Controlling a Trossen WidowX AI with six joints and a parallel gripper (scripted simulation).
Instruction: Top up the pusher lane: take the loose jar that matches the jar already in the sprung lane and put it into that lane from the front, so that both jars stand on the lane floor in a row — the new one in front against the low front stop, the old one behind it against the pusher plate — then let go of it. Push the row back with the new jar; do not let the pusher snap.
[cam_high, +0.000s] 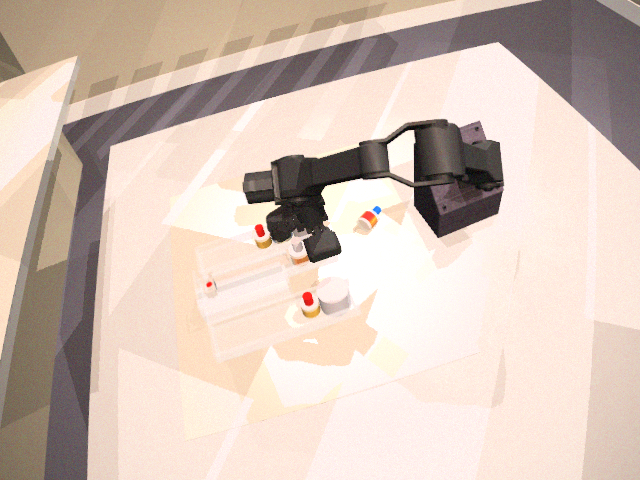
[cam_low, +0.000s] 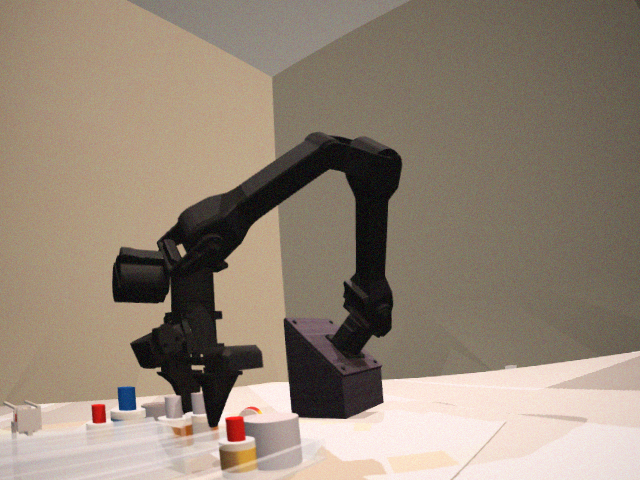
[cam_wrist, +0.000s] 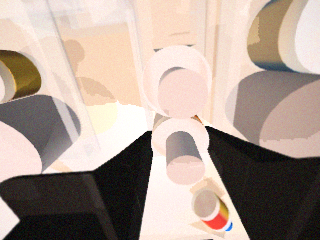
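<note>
My gripper (cam_low: 200, 417) (cam_wrist: 177, 133) is shut on a white jar with a grey cap (cam_low: 197, 404) (cam_wrist: 185, 167). The held jar looks roughly upright at the lane's front end. In the top view the gripper hides it. The matching lane jar (cam_high: 298, 253) (cam_low: 173, 408) (cam_wrist: 176, 60), with grey cap and orange band, stands directly behind it on the pusher side. The two look touching or nearly so in the wrist view. Their caps are at nearly the same height in the exterior view. The front stop and the held jar's base cannot be made out.
Clear-walled lanes (cam_high: 219, 352) run to the left. A red-capped jar (cam_high: 310, 305) (cam_low: 236, 454) and a grey cylinder (cam_high: 333, 296) (cam_low: 276, 439) stand on the near side. Another red-capped jar (cam_high: 262, 238) and a blue-capped jar (cam_low: 126, 400) are beyond. A loose blue-capped jar (cam_high: 368, 219) (cam_wrist: 212, 209) lies tipped over.
</note>
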